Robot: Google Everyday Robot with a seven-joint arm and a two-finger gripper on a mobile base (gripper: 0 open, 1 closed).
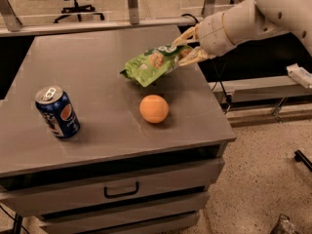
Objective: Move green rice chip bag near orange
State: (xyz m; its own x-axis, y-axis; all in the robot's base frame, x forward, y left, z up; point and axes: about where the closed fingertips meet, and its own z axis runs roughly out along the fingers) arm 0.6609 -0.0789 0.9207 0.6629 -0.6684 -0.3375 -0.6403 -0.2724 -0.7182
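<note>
1. Jaw state. My gripper [178, 53] is over the right rear part of the table [97, 57], at the end of my white arm [253, 18], which comes in from the right. The two tan fingers [185, 35] are closed on the right end of the green rice chip bag [148, 66], one finger above the pouch and one below it. Only a narrow gap remains between them, filled by the bag. They touch nothing else.

2. Position of the held item. The green rice chip bag extends from the jaws to the left and downward, tilted, with its free left end lower than the gripped end. It hangs over the table top. Whether its lowest corner touches the surface cannot be determined.

3. Position of the target. The orange [154, 108] rests on the table, in front of the bag and near its lower edge, not touching it. It lies forward and to the left of the jaws.

4. Other items. A blue can [57, 112] stands upright near the left front of the table, well apart from the orange and the bag.

5. Markings. The bag carries a darker green patch, white lettering too small to read, and pictures of round tan chips. The can shows the round red, white and blue Pepsi emblem. No other text is legible.
</note>
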